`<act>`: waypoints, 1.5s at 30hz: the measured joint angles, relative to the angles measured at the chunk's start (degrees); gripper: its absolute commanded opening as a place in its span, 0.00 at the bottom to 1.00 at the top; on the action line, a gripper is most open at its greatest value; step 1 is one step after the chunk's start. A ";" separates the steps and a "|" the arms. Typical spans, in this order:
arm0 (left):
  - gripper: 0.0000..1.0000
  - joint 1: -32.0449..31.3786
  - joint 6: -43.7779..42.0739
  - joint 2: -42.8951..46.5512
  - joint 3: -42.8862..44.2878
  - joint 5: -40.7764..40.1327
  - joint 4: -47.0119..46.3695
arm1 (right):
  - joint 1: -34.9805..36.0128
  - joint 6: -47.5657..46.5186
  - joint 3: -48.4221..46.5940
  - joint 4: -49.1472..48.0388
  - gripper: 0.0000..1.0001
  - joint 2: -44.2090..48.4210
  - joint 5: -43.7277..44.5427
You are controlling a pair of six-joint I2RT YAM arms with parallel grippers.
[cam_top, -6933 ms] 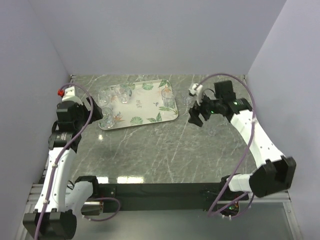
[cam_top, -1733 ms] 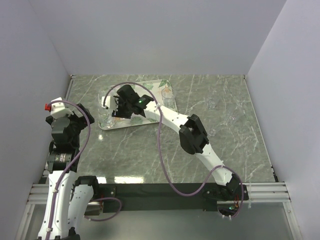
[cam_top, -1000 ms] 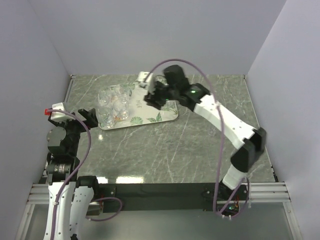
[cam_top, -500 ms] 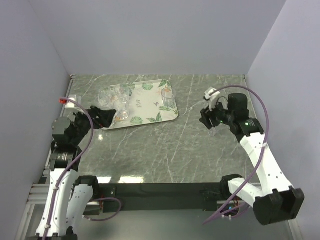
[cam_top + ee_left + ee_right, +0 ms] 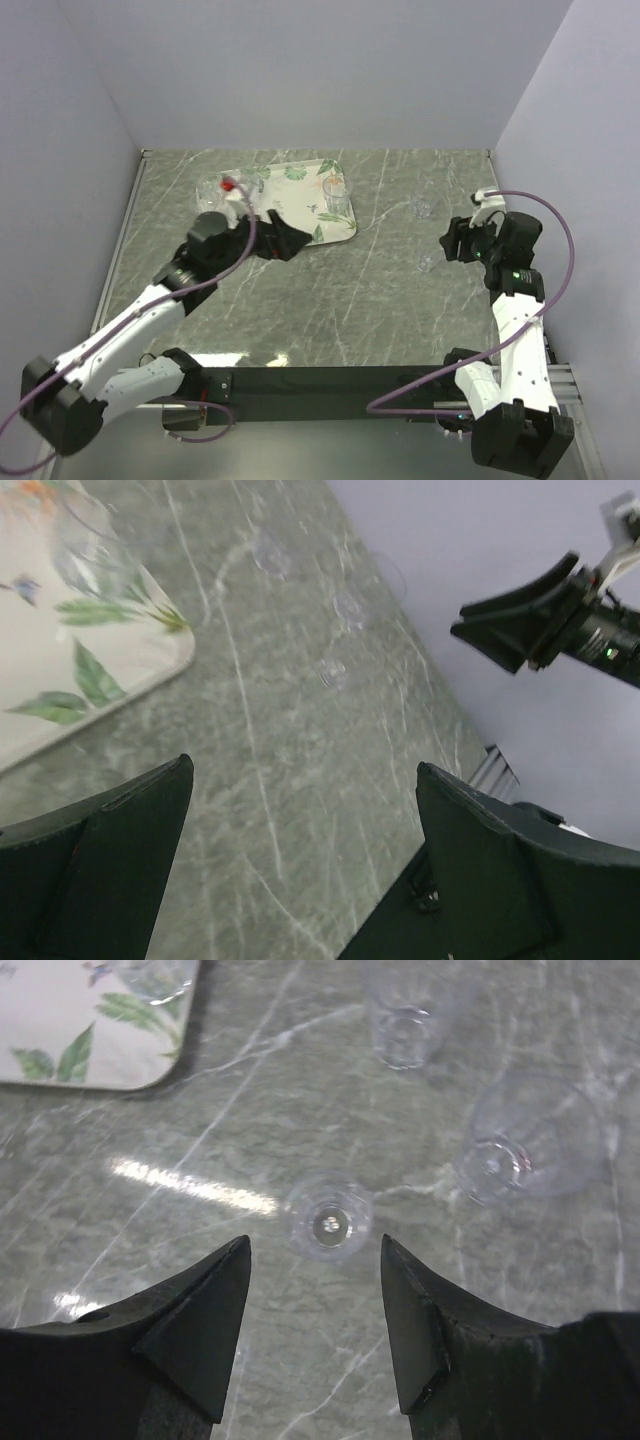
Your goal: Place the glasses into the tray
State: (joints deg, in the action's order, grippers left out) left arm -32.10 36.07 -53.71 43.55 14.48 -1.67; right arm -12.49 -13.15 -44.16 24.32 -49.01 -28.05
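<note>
The leaf-print tray (image 5: pixel 300 178) lies at the back left. It holds a clear glass (image 5: pixel 337 196) near its right end and more glasses (image 5: pixel 212 190) at its left end. Three glasses stand on the table to the right: one at the back (image 5: pixel 422 208), one nearer (image 5: pixel 427 263), and a third seen only in the wrist views (image 5: pixel 525 1145). My left gripper (image 5: pixel 287 241) is open and empty over the tray's front edge, partly hiding the tray. My right gripper (image 5: pixel 314 1245) is open and empty, with a small glass (image 5: pixel 328 1218) just ahead of its tips. In the top view it (image 5: pixel 452 243) hangs near the right wall.
The left wrist view shows the tray's corner (image 5: pixel 150 655), a glass on it (image 5: pixel 85 550), the three table glasses (image 5: pixel 345 605) and the right gripper (image 5: pixel 520 630) beyond. Walls close the table on three sides. A black bar (image 5: pixel 320 380) runs along the near edge.
My left arm has swung from the left side out across the tray's front edge. My right gripper has moved right, toward the wall. Both stay open and empty.
</note>
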 measured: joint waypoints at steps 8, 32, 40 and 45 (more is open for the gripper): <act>0.99 -14.91 4.15 -23.15 12.55 -8.68 -5.22 | -6.38 5.77 0.70 -2.58 0.61 -0.17 3.04; 0.67 -23.93 13.42 -77.70 65.00 -13.22 10.71 | -8.46 7.61 0.72 -3.30 0.61 0.83 4.02; 0.56 -24.06 13.40 -84.26 71.69 -13.51 14.03 | -8.55 7.58 0.72 -3.30 0.61 0.83 4.96; 0.41 -24.33 13.27 -87.12 75.49 -14.62 16.13 | -8.55 7.58 0.72 -3.32 0.61 0.83 5.14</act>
State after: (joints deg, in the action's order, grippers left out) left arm -56.42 49.34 -140.84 119.04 -0.14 14.46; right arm -21.04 -5.56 -43.44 20.99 -48.18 -22.92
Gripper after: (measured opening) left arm 0.470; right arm 0.608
